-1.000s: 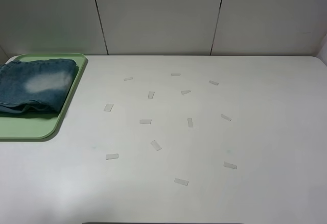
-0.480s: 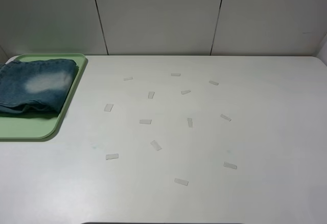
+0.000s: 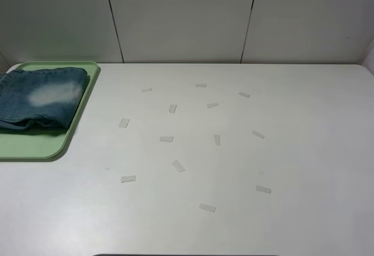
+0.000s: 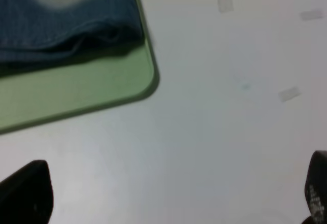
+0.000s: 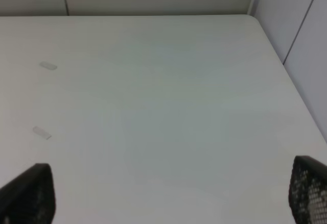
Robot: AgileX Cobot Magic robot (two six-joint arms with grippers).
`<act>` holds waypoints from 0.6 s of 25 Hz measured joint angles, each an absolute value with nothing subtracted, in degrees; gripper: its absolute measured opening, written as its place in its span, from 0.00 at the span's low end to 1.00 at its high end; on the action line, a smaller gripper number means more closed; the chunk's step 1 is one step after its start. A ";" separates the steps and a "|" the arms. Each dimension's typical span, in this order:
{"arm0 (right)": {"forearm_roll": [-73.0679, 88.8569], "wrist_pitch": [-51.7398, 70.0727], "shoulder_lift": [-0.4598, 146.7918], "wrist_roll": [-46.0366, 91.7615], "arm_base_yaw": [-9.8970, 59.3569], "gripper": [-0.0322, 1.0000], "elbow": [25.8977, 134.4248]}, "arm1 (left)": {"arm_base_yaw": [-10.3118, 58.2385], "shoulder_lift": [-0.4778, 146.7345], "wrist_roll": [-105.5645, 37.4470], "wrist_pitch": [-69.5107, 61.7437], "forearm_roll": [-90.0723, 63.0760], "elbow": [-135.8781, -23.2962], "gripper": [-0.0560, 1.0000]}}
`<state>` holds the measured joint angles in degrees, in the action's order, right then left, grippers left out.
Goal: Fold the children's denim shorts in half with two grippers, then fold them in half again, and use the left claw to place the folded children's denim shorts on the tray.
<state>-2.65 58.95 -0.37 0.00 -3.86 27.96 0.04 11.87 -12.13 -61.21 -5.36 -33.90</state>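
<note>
Both pincers, left and right, spread wide and holding nothing above white counter; folded denim shorts on green tray at far left corner.

Left gripper and right gripper: fingers spread wide, holding nothing.
</note>
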 joint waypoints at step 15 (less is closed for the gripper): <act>-2.65 58.95 -0.37 0.00 -3.86 0.70 27.96 | 7.48 -0.15 -12.09 -60.98 -3.93 -28.32 0.99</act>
